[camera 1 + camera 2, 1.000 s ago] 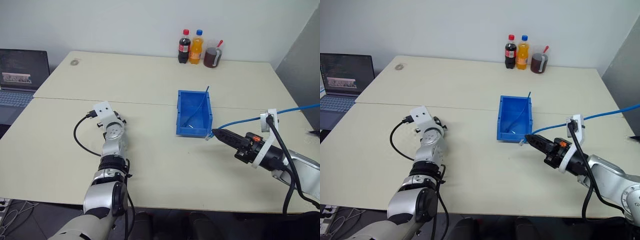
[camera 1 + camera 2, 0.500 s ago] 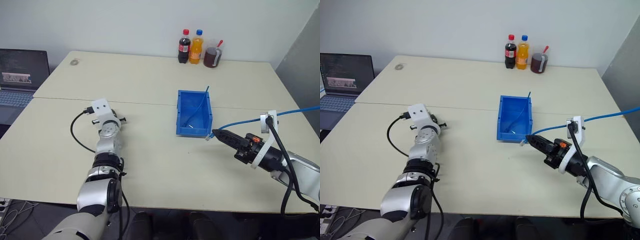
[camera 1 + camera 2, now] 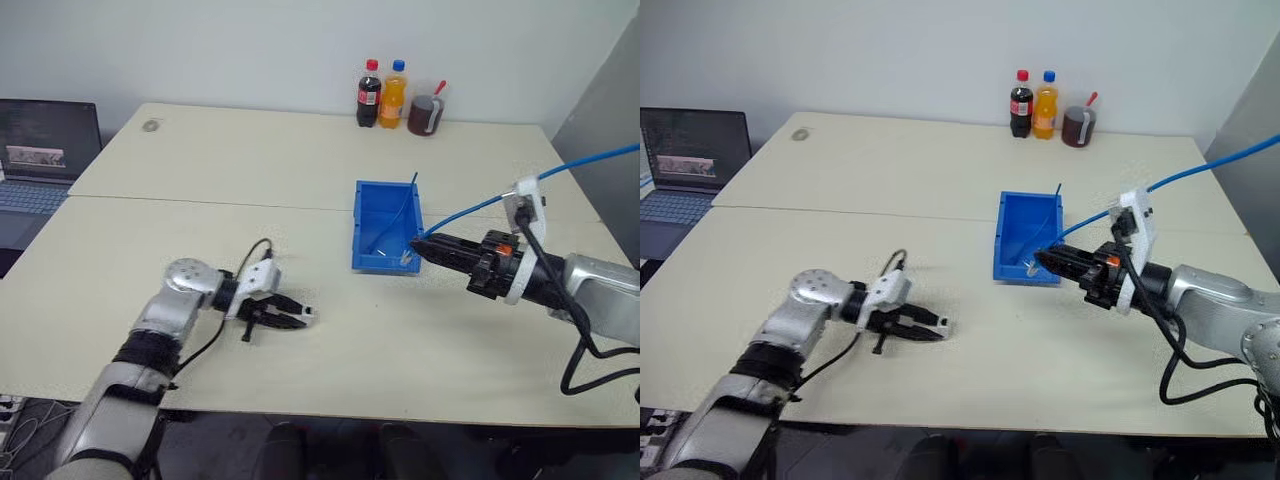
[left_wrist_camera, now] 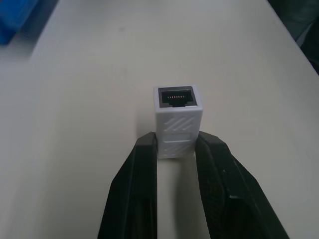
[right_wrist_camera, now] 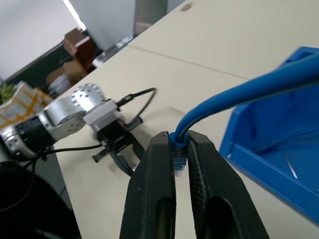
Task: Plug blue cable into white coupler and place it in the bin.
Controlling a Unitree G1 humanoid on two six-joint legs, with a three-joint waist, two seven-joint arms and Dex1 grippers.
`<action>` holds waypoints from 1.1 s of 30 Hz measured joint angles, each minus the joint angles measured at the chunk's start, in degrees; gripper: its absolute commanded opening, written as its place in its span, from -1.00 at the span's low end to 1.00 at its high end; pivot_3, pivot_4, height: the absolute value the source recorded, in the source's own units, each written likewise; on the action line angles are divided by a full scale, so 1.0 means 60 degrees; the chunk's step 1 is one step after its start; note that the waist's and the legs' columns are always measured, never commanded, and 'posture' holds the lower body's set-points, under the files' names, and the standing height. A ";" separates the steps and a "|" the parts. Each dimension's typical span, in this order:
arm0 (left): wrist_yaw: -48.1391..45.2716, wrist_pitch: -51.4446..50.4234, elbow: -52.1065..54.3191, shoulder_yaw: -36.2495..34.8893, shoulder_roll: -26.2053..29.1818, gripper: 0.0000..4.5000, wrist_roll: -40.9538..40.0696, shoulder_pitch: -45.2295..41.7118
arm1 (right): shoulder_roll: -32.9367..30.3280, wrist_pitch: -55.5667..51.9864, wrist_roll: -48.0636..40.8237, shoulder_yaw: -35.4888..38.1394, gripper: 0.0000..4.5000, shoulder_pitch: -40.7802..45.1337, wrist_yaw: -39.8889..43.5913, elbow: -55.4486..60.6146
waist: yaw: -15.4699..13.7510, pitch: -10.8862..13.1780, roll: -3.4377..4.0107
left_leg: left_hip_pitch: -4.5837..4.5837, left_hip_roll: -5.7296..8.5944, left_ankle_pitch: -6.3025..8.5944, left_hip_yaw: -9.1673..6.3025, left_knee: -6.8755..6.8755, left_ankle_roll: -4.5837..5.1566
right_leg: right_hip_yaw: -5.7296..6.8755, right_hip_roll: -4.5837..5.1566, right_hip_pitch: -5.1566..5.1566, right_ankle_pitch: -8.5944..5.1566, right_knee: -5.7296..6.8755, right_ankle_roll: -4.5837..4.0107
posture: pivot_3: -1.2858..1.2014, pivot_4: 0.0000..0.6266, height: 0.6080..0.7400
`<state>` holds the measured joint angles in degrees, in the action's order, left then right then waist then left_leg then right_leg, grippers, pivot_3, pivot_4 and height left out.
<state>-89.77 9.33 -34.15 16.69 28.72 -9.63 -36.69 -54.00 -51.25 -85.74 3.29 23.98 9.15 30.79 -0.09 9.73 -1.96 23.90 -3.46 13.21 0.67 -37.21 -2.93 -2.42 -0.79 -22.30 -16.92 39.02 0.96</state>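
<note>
The white coupler [image 4: 178, 119], a tiny block with a dark socket facing away, sits pinched between my left gripper's [image 4: 177, 152] shut fingers. In the head view that gripper [image 3: 298, 316] lies low over the table's near middle, pointing right toward the bin. The blue bin [image 3: 357, 232] stands mid-table. My right gripper [image 3: 422, 246] hovers at the bin's near right corner, shut on the blue cable's plug [image 5: 179, 152]. The blue cable [image 3: 480, 208] rises from it and runs off to the right.
A shorter thin blue cable [image 3: 402, 212] lies in the bin. Two bottles [image 3: 382, 94] and a dark mug [image 3: 424, 114] stand at the table's far edge. A laptop [image 3: 40, 150] sits at the left, and a grey panel [image 3: 610, 110] stands at the right.
My left arm swung round from pointing away to lying across the table pointing right, with the coupler at its tip. My right gripper rose, rolled and moved left to the bin's corner, cable still held.
</note>
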 measured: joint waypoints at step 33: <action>0.0449 0.2759 -0.3006 -0.0060 -0.2465 -0.66 0.0913 -0.0908 | 0.1994 0.2970 0.9586 -0.3349 -0.95 -0.1096 0.5454 -0.0811 | 0.0042 -0.0021 0.0025 | 0.0007 -0.0001 0.0001 0.0011 -0.0108 0.0014 | 0.0006 -0.0020 0.0016 0.0044 0.0010 0.0042 | 0.03 -0.52 1.00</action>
<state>-87.08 25.88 -52.19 16.34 13.92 -4.15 -42.13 -42.03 -33.43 -28.22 -16.81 17.40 41.87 25.93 0.16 9.61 -1.81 23.94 -3.47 13.22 0.74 -37.86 -2.84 -2.38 -0.91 -22.20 -16.65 39.08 1.21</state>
